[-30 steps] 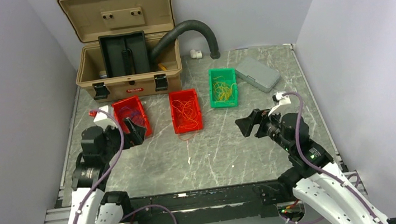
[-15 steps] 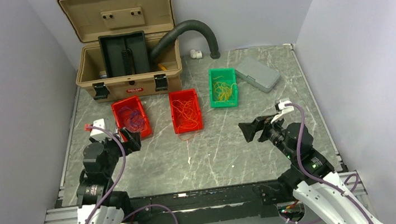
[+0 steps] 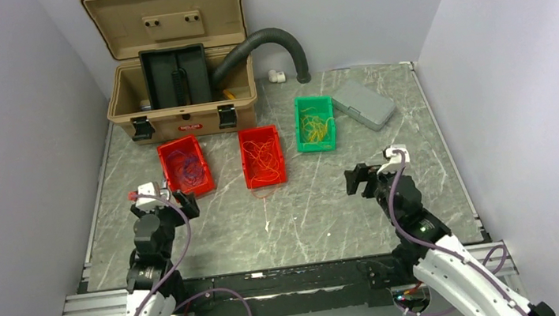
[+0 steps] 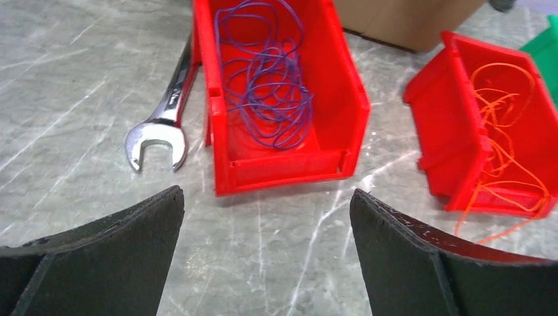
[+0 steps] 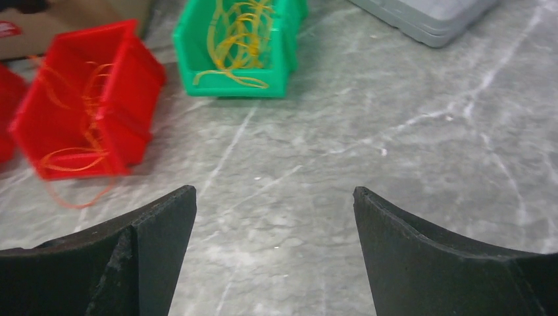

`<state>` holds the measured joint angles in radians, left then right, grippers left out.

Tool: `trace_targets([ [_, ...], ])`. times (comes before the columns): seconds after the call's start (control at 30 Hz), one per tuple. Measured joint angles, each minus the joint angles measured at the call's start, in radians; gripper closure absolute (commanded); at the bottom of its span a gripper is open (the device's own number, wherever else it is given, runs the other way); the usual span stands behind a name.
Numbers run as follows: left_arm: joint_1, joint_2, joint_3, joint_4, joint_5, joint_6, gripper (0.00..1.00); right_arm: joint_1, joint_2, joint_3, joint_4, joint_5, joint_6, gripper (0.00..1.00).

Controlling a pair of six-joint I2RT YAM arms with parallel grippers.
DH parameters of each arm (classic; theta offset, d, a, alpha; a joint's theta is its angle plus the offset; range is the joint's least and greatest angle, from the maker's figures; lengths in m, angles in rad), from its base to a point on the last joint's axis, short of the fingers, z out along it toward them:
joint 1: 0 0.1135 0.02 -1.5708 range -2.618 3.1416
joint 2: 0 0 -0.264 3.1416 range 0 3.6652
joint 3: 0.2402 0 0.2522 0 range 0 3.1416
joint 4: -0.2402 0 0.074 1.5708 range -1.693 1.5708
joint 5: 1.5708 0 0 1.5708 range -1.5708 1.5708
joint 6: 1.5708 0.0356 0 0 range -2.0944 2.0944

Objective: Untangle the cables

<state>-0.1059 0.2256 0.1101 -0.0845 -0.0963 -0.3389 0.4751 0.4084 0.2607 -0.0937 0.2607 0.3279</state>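
Cables (image 3: 261,154) lying sorted by colour in three bins (image 4: 283,170) mid-worktop. Left gripper (image 4: 265,193) and right gripper (image 5: 274,191) drawn back toward near edge, jaws apart, empty. Likely finished, bar one orange strand (image 5: 74,204) overhanging.

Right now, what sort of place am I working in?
Probably a robot lab test cell, not a home: plain grey partition walls around a marble-patterned table, small parts bins holding sorted cables, and an open tan tool case.

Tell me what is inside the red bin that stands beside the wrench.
Thin purple wires lie tangled in the red bin. Nothing else shows, but its near wall hides part of the floor.
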Motion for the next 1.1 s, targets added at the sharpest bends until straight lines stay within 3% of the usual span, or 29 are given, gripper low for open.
trace_targets([
  [0.2,0.0,0.049,-0.022,0.112,-0.08,0.012,0.04,-0.072,0.14,-0.045,0.175,0.119,-0.054,0.08],
  [0.33,0.0,0.091,-0.072,0.317,-0.137,0.069,0.04,-0.148,0.274,-0.073,0.346,0.166,-0.123,0.07],
  [0.53,0.0,0.459,-0.09,0.645,-0.203,0.23,0.01,-0.23,0.625,-0.119,0.725,0.232,-0.204,0.08],
  [0.7,0.012,0.769,-0.1,0.969,-0.217,0.388,0.03,-0.297,0.79,-0.142,0.934,0.217,-0.274,0.09],
  [0.9,0.101,0.856,-0.028,1.001,-0.126,0.429,0.07,-0.471,1.012,-0.132,1.207,0.127,-0.254,0.11],
  [1.0,0.187,0.931,0.002,1.089,-0.031,0.395,0.07,-0.492,1.051,-0.13,1.22,0.097,-0.241,0.14],
  [1.1,0.245,1.086,0.005,1.209,0.061,0.362,0.01,-0.494,1.052,-0.113,1.229,0.079,-0.237,0.01],
])
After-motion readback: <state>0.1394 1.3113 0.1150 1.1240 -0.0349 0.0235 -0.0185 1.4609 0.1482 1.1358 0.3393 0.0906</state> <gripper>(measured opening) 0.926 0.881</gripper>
